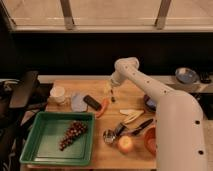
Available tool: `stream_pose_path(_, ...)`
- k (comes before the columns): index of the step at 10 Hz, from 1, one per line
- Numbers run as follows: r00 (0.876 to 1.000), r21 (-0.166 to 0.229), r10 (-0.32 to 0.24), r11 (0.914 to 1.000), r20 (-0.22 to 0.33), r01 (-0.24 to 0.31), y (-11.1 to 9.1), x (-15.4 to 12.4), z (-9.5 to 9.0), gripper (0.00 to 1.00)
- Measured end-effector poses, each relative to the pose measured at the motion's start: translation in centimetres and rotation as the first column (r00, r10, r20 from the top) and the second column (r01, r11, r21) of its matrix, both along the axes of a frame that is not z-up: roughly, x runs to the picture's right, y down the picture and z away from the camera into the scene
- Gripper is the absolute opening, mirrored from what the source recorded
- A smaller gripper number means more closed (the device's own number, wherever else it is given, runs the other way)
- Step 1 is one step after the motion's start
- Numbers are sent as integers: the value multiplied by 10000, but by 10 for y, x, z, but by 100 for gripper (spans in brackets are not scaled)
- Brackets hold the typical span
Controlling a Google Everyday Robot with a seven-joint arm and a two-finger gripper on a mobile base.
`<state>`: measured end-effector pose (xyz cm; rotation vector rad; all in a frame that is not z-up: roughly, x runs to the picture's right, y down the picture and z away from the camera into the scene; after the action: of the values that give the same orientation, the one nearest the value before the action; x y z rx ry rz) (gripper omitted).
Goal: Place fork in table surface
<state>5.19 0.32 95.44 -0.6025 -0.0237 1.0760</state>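
Note:
My gripper (111,91) hangs at the end of the white arm over the back middle of the light-brown table surface (132,95), fingers pointing down and open. Directly under the fingertips is the fork (113,98), a thin short dark shape with a pale end, down at the tabletop. Whether the fingers still touch it I cannot tell. The fork lies between the black slab (91,102) on its left and the bare wood on its right.
A white cup (58,94) and a grey-blue lid (78,101) stand at the left. Nearer are an orange piece (103,107), a black-handled knife (140,126), a metal scoop (110,135), a round fruit (125,144), an orange bowl (150,141) and a green tray (35,150) with grapes.

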Motion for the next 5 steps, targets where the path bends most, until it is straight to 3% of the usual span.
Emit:
stream_pose_path(2, 9998, 34, -12, 10000, -181, 12, 1, 3, 1, 65)
stream_pose_path(5, 9939, 291, -159, 9994, -1090, 191, 8, 5, 12, 65)
